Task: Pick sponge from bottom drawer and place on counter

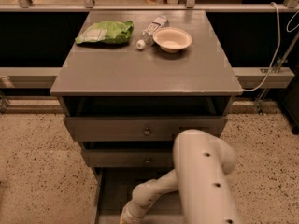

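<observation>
Reaching down, arm [202, 171] bent | claw [125, 217] low in bottom drawer [111, 190]

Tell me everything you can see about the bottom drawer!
The bottom drawer is the lowest of three. It looks like grey wood and stands pulled open beneath two shallower drawers with small round knobs. Its flat floor is dark and shadowed, and one thin side wall shows. The robot's white arm reaches down into it, and the hand sits low inside, cut off by the picture's bottom edge.

High camera overlooks counter [140, 69]; end effector [125, 217] at bottom.
</observation>
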Controlling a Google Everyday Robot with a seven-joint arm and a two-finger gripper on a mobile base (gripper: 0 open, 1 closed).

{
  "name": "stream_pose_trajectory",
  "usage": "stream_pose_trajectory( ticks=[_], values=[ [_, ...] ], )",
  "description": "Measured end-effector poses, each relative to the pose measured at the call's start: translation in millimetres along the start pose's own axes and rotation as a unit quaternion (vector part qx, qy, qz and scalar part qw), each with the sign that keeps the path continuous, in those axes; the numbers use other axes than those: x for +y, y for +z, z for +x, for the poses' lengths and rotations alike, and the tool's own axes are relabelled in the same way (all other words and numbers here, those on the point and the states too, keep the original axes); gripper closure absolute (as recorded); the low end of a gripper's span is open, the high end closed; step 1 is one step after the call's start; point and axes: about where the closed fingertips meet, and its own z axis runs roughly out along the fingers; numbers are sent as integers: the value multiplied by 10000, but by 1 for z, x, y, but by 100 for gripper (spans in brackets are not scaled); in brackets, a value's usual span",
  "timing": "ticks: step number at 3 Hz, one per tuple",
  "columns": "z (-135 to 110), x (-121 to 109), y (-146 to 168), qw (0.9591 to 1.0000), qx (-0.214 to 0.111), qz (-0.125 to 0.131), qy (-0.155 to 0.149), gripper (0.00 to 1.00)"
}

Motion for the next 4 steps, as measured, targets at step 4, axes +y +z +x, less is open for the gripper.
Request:
stream_pose_trajectory(
  ticks=[4],
  values=[
    [-135,-42,-250,9741,677,1033,-1896,100]
  ],
)
